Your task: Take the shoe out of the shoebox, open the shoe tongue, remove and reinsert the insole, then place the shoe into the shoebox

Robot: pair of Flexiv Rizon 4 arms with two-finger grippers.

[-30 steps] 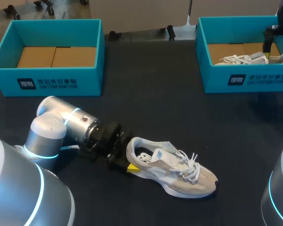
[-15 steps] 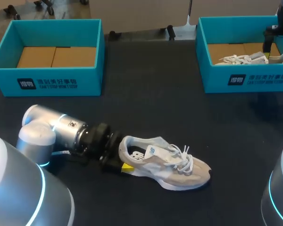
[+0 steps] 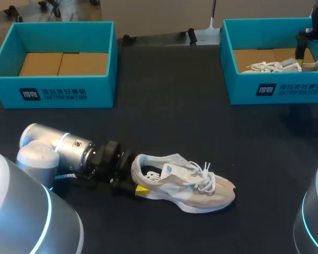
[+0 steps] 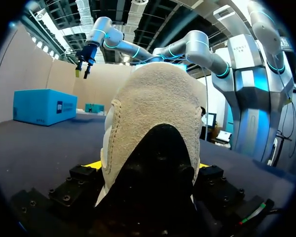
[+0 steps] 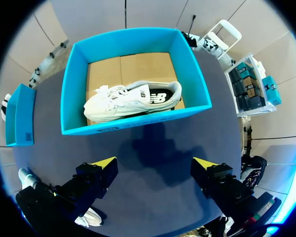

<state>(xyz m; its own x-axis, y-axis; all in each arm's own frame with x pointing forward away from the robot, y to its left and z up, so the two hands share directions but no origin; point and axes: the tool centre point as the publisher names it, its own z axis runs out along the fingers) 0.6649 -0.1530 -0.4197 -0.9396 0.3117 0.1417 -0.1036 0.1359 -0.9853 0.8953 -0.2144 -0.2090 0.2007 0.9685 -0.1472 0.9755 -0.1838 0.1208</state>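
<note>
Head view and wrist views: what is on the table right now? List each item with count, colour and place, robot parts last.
table: one, black, under everything.
left shoebox: one, teal, far left, cardboard floor showing.
right shoebox: one, teal, far right.
white shoe: one, lying in the right shoebox.
beige shoe: one, on the table near the front.
left gripper: yellow-tipped, shut on the beige shoe's heel.
right gripper: yellow-tipped, open, above the table near the right shoebox.
</note>
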